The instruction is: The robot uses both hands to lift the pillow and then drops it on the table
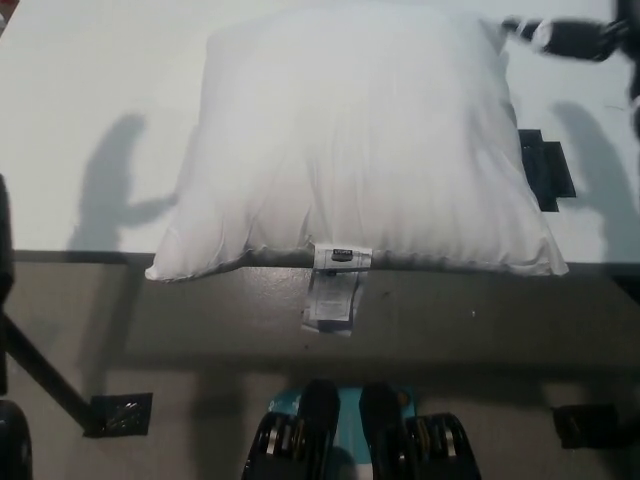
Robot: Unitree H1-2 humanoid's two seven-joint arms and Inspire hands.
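Resting flat on the white desk (90, 110), the white pillow (350, 150) lies with its near edge overhanging the desk's front rim, and I see its sewn-in label (335, 290) dangling below that edge. At the upper right corner of my view the black right hand (570, 38) is up beside the pillow's far right corner; it is blurred, and I cannot tell whether it is spread or closed. A black rectangular patch (548, 172) sits on the desk just right of the pillow. I can't find the white left hand in my view; only shadows fall on the desk at left.
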